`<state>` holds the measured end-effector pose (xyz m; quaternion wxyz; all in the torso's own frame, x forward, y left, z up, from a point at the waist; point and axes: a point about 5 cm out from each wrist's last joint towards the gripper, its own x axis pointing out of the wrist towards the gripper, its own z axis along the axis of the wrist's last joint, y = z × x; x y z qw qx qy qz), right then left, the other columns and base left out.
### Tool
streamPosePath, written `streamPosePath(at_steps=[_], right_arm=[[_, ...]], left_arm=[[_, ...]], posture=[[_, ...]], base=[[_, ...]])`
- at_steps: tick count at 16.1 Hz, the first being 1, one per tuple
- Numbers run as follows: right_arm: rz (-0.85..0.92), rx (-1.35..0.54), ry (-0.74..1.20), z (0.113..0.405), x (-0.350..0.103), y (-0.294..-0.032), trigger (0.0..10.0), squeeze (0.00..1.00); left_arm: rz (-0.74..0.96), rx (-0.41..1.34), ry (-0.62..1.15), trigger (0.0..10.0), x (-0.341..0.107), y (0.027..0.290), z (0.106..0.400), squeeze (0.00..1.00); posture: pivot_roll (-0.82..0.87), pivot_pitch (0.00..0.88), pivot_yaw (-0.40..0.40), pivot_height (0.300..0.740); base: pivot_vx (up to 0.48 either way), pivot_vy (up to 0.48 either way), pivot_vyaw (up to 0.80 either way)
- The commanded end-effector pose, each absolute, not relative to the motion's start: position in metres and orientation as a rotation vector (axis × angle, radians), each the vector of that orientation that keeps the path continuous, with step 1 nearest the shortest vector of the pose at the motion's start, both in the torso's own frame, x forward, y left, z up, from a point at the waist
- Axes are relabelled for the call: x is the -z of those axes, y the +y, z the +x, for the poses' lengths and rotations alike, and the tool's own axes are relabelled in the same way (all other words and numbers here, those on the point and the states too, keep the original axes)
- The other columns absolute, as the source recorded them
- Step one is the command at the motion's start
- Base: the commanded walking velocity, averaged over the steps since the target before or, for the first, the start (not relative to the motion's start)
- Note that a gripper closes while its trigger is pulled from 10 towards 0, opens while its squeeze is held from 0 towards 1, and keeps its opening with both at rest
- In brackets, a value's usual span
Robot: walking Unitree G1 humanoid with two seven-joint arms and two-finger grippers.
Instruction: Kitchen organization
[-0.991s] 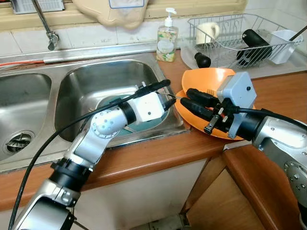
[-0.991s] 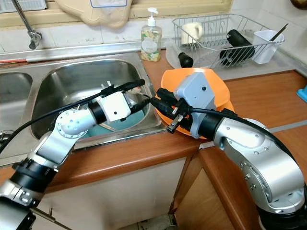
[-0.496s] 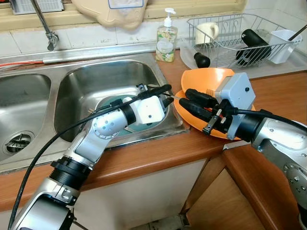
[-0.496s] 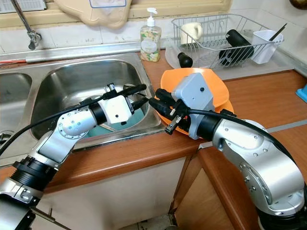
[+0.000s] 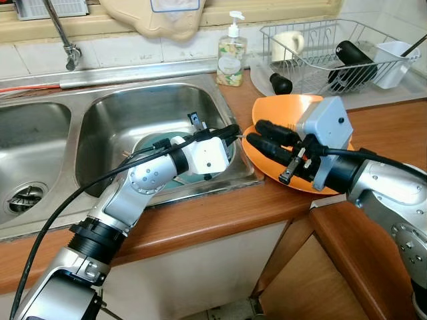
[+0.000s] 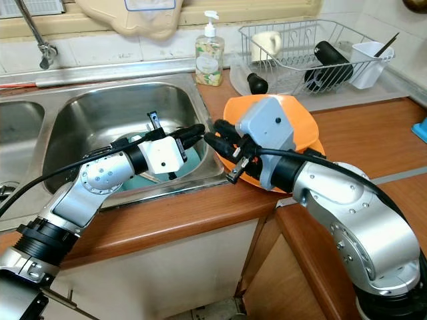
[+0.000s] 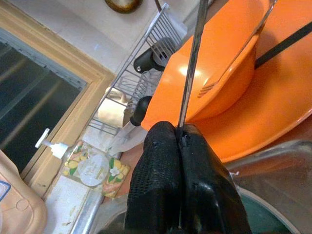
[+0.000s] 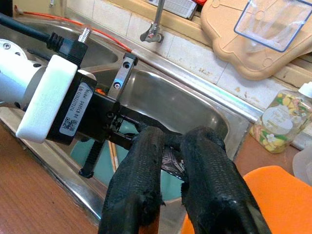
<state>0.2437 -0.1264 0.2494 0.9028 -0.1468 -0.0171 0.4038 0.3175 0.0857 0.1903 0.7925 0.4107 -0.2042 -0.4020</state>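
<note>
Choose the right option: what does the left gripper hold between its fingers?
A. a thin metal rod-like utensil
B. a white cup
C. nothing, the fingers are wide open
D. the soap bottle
A: in the left wrist view the left gripper has its fingers pressed together on a thin metal utensil, which runs out over the orange bowl toward the dish rack.

Both arms reach inward, left gripper [image 5: 230,131] fingers pinched closed, right gripper [image 5: 257,133] fingers slightly parted.
</note>
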Motion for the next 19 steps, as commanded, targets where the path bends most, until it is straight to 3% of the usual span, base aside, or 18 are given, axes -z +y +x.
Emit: streamPosePath(at_steps=[1,2,3,5,6,8,10,13,14,15,18,19], right_arm=[[-0.309,-0.839,-0.023,0.244,-0.248,-0.125,4.7,0.00],[-0.292,-0.835,-0.017,0.244,-0.248,-0.125,10.0,0.00],[-0.269,-0.823,-0.015,0.246,-0.248,-0.125,10.0,1.00],[-0.288,-0.798,-0.025,0.249,-0.249,-0.126,10.0,1.00],[-0.296,-0.790,-0.027,0.249,-0.249,-0.127,10.0,0.00],[-0.301,-0.793,-0.024,0.248,-0.249,-0.128,10.0,0.00],[-0.302,-0.817,-0.004,0.244,-0.245,-0.127,10.0,0.00],[-0.297,-0.860,0.017,0.239,-0.241,-0.122,10.0,0.00],[-0.303,-0.874,0.030,0.238,-0.239,-0.121,10.0,0.00],[-0.307,-0.879,0.037,0.238,-0.238,-0.121,10.0,0.00],[-0.316,-0.892,0.059,0.236,-0.235,-0.120,10.0,0.00],[-0.315,-0.893,0.063,0.235,-0.234,-0.120,10.0,0.00]], left_arm=[[0.906,0.857,-0.431,0.0,-0.191,0.088,0.320,0.00],[0.909,0.852,-0.431,0.0,-0.192,0.089,0.321,0.00],[0.916,0.844,-0.428,0.0,-0.193,0.091,0.322,0.00],[0.934,0.821,-0.407,0.0,-0.192,0.100,0.323,0.00],[0.953,0.796,-0.374,0.0,-0.190,0.109,0.326,0.00],[0.994,0.743,-0.296,0.0,-0.185,0.126,0.332,0.00],[1.073,0.641,-0.067,0.0,-0.169,0.164,0.345,0.00],[1.100,0.592,0.148,0.2,-0.152,0.188,0.352,0.00],[1.095,0.593,0.231,3.6,-0.145,0.194,0.354,0.00],[1.087,0.579,0.269,10.0,-0.143,0.197,0.356,0.00],[1.016,0.552,0.417,10.0,-0.132,0.202,0.363,0.00],[1.003,0.548,0.429,10.0,-0.131,0.202,0.364,1.00]], posture=[[-0.19,0.000,0.027,0.740],[-0.19,0.000,0.025,0.740],[-0.19,0.000,0.023,0.740],[-0.19,0.000,0.022,0.740],[-0.18,0.000,0.023,0.740],[-0.18,0.000,0.023,0.740],[-0.17,0.000,0.025,0.740],[-0.17,0.000,0.021,0.740],[-0.17,0.000,0.022,0.740],[-0.17,0.000,0.022,0.740],[-0.18,0.000,0.031,0.740],[-0.18,0.000,0.031,0.740]], base=[[0.000,0.000,0.00],[0.000,0.000,0.00],[0.000,0.000,0.00],[0.000,0.000,0.00],[0.000,0.000,0.00],[0.000,0.000,0.00],[0.000,0.000,0.00],[0.000,0.000,0.00],[0.000,0.000,0.00],[0.000,0.000,0.00],[0.000,0.000,0.00],[0.000,0.000,0.00]])
